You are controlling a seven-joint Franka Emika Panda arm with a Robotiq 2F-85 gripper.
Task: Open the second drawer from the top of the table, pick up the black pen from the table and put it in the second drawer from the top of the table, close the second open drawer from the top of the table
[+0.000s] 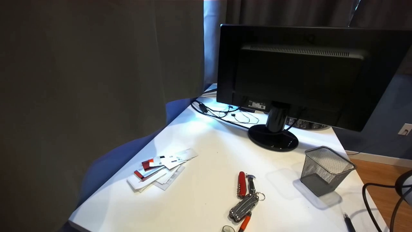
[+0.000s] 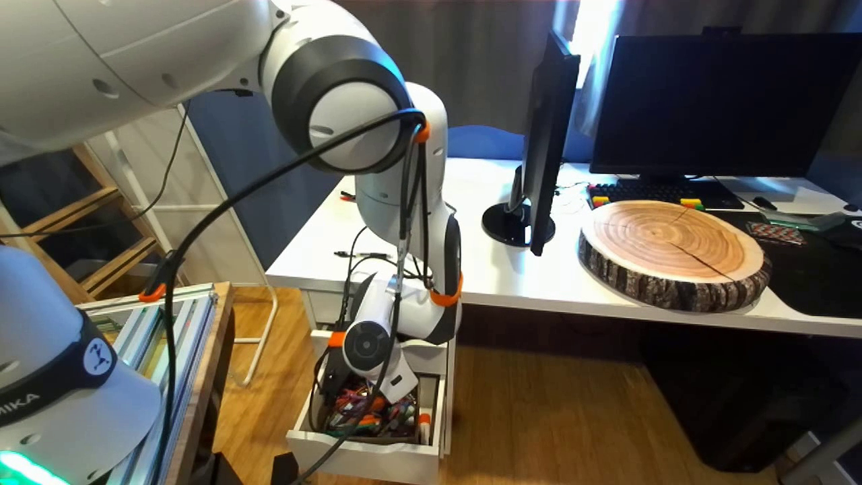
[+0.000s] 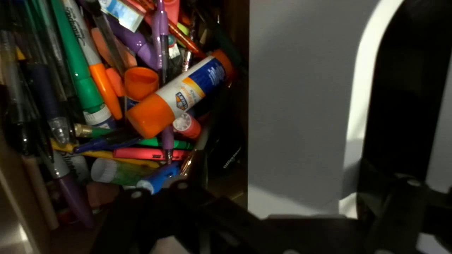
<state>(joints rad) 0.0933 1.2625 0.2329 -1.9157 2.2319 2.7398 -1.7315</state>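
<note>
The black pen (image 1: 348, 222) lies on the white table (image 1: 199, 209), cut by the frame's bottom edge; it also shows near the table edge in an exterior view (image 2: 343, 254). Below the table top, a white drawer (image 2: 404, 461) stands open with a box of pens and markers inside. I cannot tell its place in the stack. My gripper (image 2: 330, 387) is above this drawer, partly hidden by the wrist. In the wrist view my gripper (image 3: 279, 201) has its fingers spread, with a plain grey-white panel (image 3: 300, 106) between and beyond them. No pen is between them.
A glue stick (image 3: 176, 93) lies on the packed pens. A grey mesh cup (image 1: 325, 170), a red knife (image 1: 242, 185), a multitool (image 1: 244, 206), cards (image 1: 161, 167) and a monitor (image 1: 296, 77) are on the table. A wood slab (image 2: 673, 242) stands farther along. Black cables hang along the arm.
</note>
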